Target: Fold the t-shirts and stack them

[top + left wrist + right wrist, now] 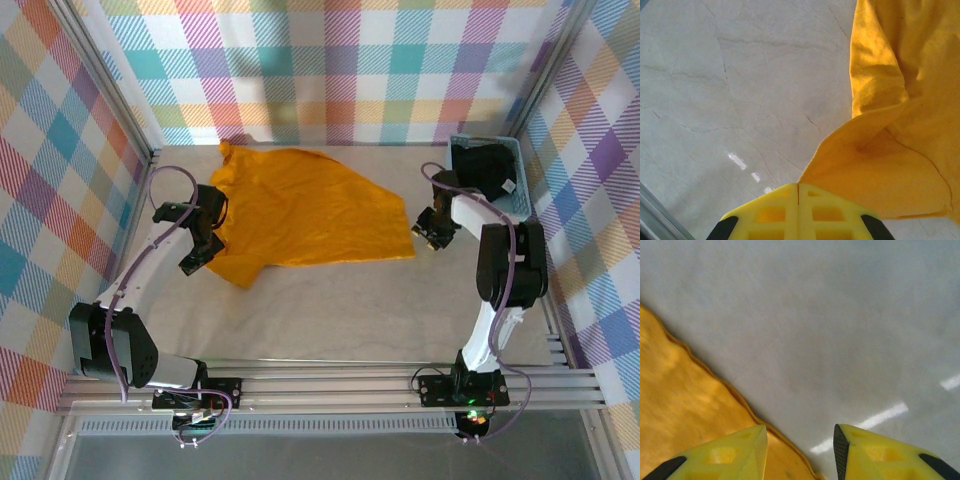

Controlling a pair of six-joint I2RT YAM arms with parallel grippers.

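The mustard-orange t-shirt (pixel 300 210) lies spread across the middle of the table. My left gripper (pixel 196 255) is at its left sleeve. In the left wrist view the left gripper (pixel 798 186) is shut, and a raised fold of the orange t-shirt (pixel 890 150) runs straight into the closed tips. My right gripper (pixel 425 235) hovers at the shirt's right corner. It (pixel 800 432) is open, one finger over the orange t-shirt's hem (pixel 685 400) and the other over bare table. The black t-shirt (pixel 485 170) sits bunched in the basket.
The light-blue mesh basket (pixel 522 190) stands at the back right against the checked wall. Checked walls close in the table on three sides. An aluminium rail runs along the near edge by the arm bases. Pale bare tabletop (pixel 330 310) lies in front of the shirt.
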